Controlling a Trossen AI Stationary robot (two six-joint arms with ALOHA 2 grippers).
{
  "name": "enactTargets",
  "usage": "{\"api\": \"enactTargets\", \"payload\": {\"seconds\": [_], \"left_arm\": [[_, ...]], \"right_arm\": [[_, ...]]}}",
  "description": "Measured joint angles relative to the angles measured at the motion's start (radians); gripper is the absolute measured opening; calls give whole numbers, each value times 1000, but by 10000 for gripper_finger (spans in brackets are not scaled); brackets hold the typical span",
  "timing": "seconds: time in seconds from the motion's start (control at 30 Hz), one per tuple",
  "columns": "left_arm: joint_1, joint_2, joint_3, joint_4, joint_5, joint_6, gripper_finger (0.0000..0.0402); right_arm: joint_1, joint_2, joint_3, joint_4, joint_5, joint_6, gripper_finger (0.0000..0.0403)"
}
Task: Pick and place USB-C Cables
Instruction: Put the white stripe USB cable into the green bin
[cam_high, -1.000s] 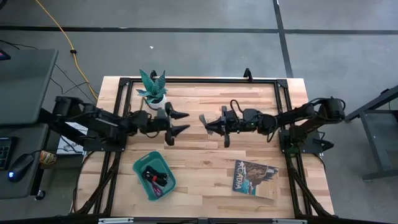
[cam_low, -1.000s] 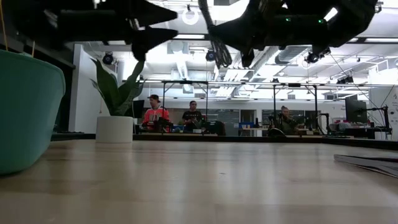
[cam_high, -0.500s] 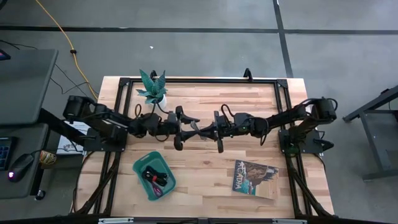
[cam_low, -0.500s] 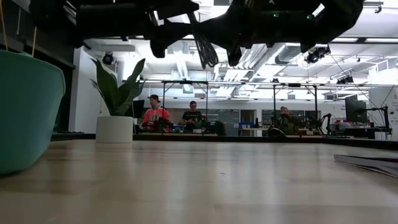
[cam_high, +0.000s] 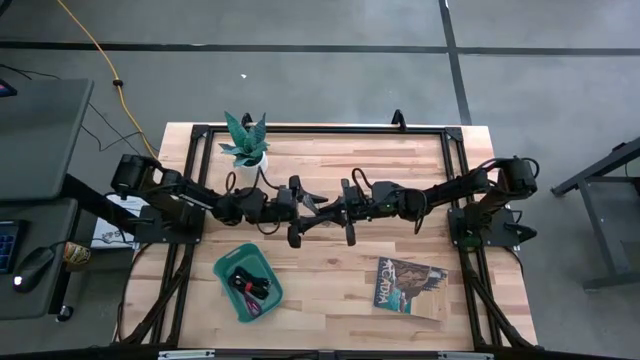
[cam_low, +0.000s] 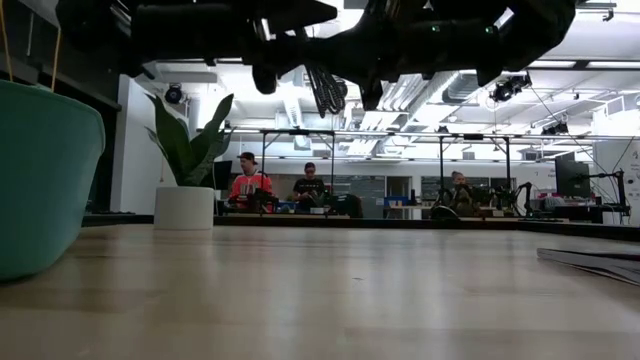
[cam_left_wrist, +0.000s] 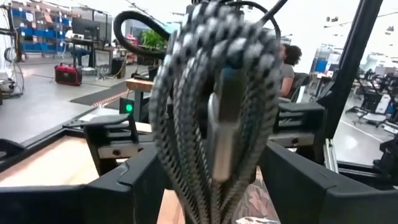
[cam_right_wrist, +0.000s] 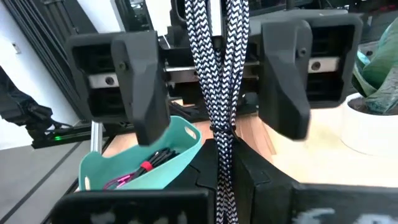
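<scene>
The grey-and-black braided USB-C cable bundle (cam_right_wrist: 219, 74) hung in mid-air above the middle of the pale wooden table (cam_high: 330, 270), well clear of the teal plastic tray (cam_high: 248, 283), where two other coiled cables already lay. To its left, the left gripper (cam_high: 305, 207) stood with its fingers spread either side of the bundle, not yet closed. It should close squarely on the coil's middle before any release. On the right, the right gripper (cam_high: 343, 207) was clamped on the bundle's tied middle.
</scene>
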Motion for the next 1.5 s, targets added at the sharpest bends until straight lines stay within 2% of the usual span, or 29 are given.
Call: {"api": "enactTargets", "payload": {"seconds": [0.17,0.4,0.43,0.57,0.97,1.3,1.5], "left_arm": [[0,-1,0,2,-7,0,176],[-1,-1,0,-7,-16,0,23],[-1,-1,0,-10,-16,0,13],[-1,-1,0,-11,-16,0,14],[-1,-1,-1,-21,-14,0,2],[0,-2,-1,-54,-15,0,1],[3,-84,-2,-178,-17,26,1]], "right_arm": [[0,0,0,-7,0,0,3],[0,0,0,-12,1,0,3],[0,0,0,-14,1,0,3],[0,0,0,-16,1,0,12],[-1,-1,0,-13,8,4,83],[-3,-9,0,-80,21,-48,201],[-27,-117,0,-261,19,-52,236]]}}
